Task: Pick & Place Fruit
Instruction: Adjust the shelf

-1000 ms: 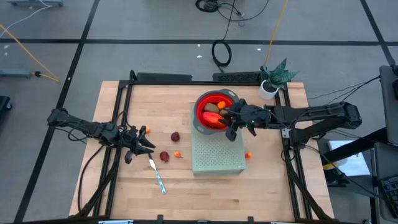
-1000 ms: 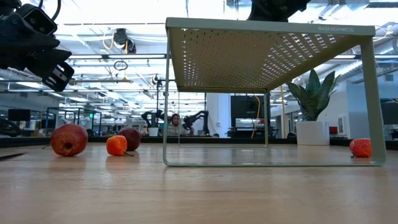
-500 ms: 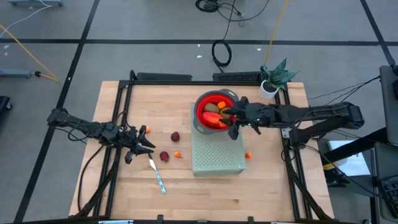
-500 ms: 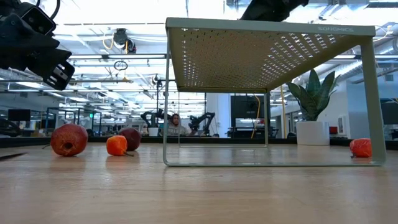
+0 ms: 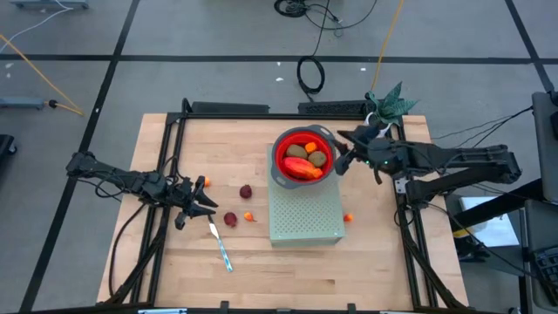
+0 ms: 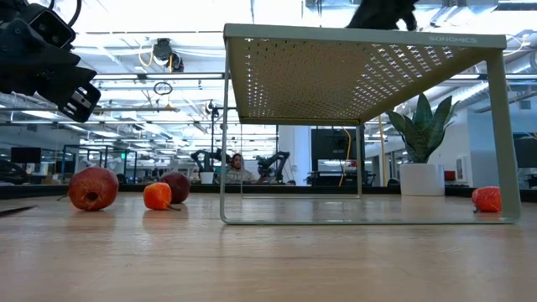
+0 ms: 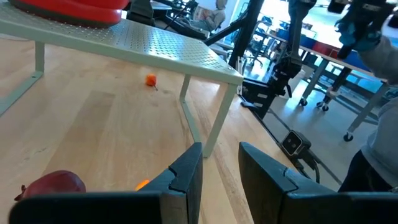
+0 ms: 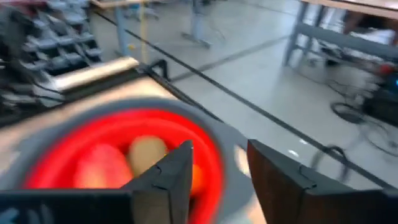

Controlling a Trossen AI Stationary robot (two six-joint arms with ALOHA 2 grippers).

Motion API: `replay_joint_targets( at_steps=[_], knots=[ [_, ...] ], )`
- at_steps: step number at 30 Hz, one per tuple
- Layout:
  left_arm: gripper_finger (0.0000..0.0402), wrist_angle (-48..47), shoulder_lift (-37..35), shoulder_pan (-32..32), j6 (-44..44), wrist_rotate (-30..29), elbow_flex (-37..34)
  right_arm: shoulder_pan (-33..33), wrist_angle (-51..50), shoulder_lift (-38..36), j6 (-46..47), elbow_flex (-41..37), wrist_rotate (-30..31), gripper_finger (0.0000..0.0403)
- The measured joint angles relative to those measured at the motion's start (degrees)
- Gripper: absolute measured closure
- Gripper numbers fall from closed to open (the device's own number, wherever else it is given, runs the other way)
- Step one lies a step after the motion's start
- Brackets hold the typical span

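A: Which step is showing here?

B: The right gripper (image 5: 342, 163), fingers parted and empty, is hovering just beside the red bowl (image 5: 281, 146), which is sitting on the green rack (image 5: 305, 218); the elongated fruit (image 5: 301, 167) and 2 ovals are lying inside.

A: And next?

B: Likely another pick; 2 dark red balls (image 5: 247, 191) are waiting on the table well left of the bowl, near the open, empty left gripper (image 5: 200, 209).
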Motion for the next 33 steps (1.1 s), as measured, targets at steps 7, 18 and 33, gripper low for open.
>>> replay_joint_targets(
  at_steps=[7,18,33],
  knots=[
    [0.03,0.43,0.0,-0.01,-3.29,0.02,0.0,1.4,-18.05,-3.1,12.44,0.0,-1.78,0.0336],
    [0.03,6.65,0.0,-0.01,-8.67,0.09,0.0,11.03,-36.69,-3.57,27.66,0.0,-13.04,0.04],
    [0.03,8.25,0.0,-0.03,-5.92,0.26,0.0,32.34,-33.7,2.01,42.66,-2.05,-21.43,0.0402]
  ],
)
